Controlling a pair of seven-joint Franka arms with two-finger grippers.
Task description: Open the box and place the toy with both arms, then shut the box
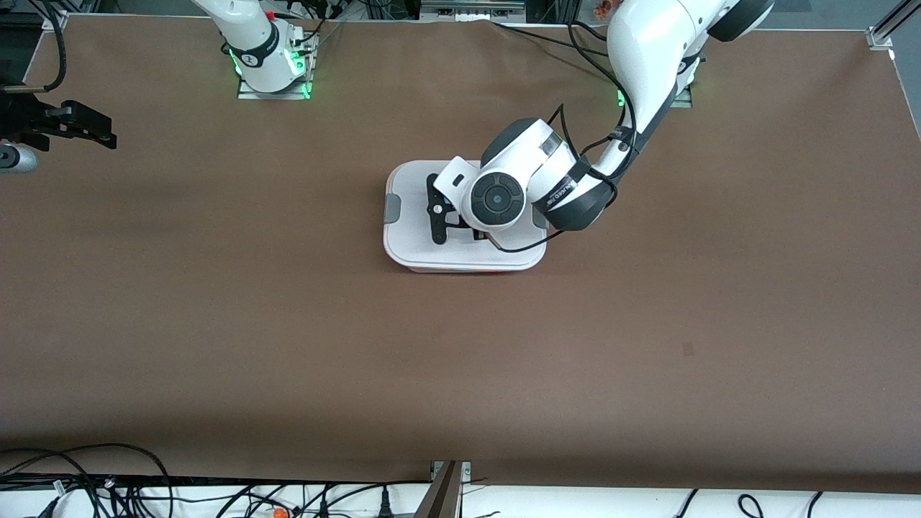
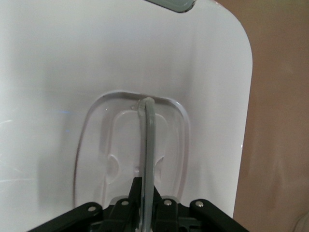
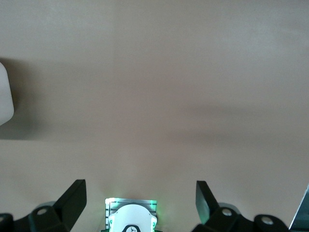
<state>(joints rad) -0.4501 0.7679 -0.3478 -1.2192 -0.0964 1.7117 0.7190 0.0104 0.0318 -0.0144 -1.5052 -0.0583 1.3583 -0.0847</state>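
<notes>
The box (image 1: 410, 241) sits in the middle of the table with its white lid (image 2: 58, 72) on. A strip of its pink base (image 1: 468, 271) shows at the edge nearer the front camera, and a grey clip (image 1: 392, 208) at the right arm's end. My left gripper (image 1: 476, 234) is down on the lid's centre, mostly hidden under its wrist. In the left wrist view this gripper (image 2: 147, 188) is shut on the grey handle (image 2: 148, 140), which stands upright out of its recess. My right gripper (image 1: 90, 129) waits open and empty above the right arm's end of the table (image 3: 140, 195). The toy is out of view.
The right arm's base (image 1: 270, 61) and the left arm's base stand along the far edge of the table. Cables (image 1: 108, 489) lie off the near edge. A white rounded corner (image 3: 5, 96) shows at the edge of the right wrist view.
</notes>
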